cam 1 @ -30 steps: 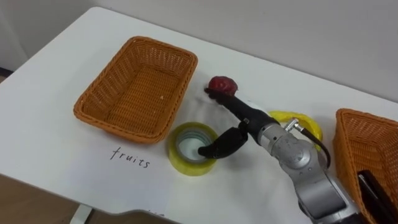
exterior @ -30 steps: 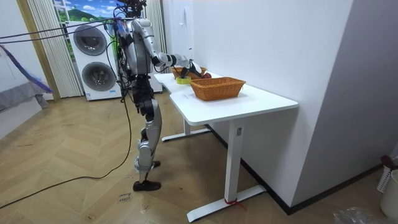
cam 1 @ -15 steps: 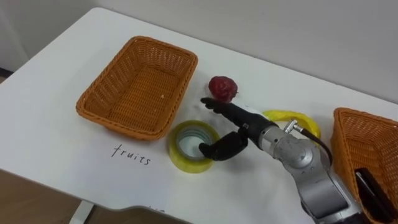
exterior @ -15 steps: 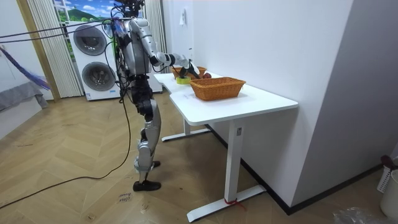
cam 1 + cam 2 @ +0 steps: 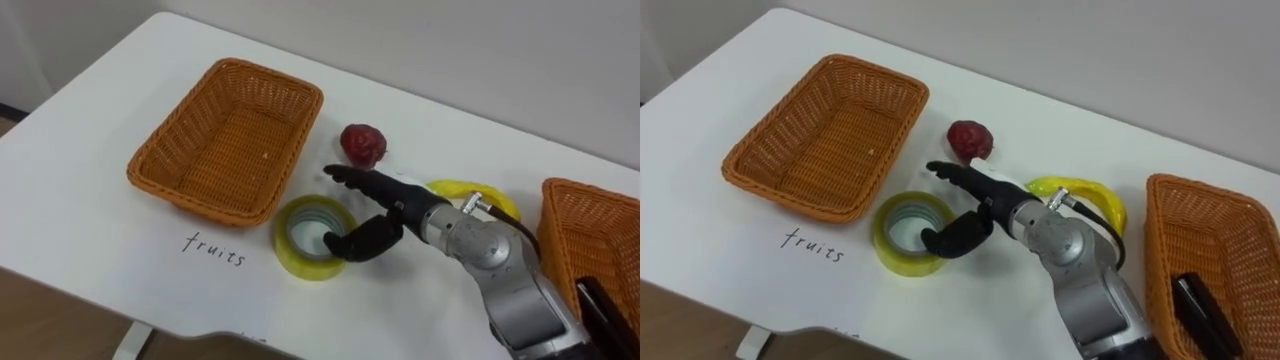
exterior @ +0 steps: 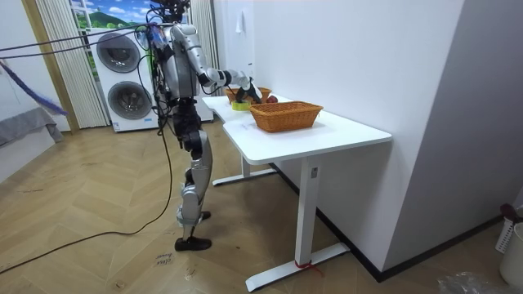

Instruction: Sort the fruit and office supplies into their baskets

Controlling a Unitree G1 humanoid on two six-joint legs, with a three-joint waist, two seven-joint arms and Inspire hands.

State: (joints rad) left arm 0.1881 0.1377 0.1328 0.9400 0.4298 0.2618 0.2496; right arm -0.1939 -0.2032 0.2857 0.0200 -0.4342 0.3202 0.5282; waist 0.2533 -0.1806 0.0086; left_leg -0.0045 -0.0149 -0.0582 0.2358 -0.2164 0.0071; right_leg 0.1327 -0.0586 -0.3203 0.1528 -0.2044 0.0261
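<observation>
A yellow tape roll (image 5: 290,255) lies flat on the white table, just in front of the empty left basket (image 5: 160,170). My right hand (image 5: 405,205) hovers over the roll's right side. Its fingers (image 5: 360,183) stretch straight out in front of a dark red apple (image 5: 362,143). The thumb (image 5: 362,243) bends down onto the roll's inner rim. A banana (image 5: 452,187) lies behind my wrist. The right basket (image 5: 585,215) holds a black item (image 5: 605,310).
A handwritten label (image 5: 212,250) on white paper lies in front of the left basket. The table's front edge runs close below it. In the room view I stand at the table's long front side, right arm out over the table between the baskets.
My right hand has drawn back from the apple, which now shows whole, and its thumb has settled further onto the tape roll. The picture has shifted slightly.
</observation>
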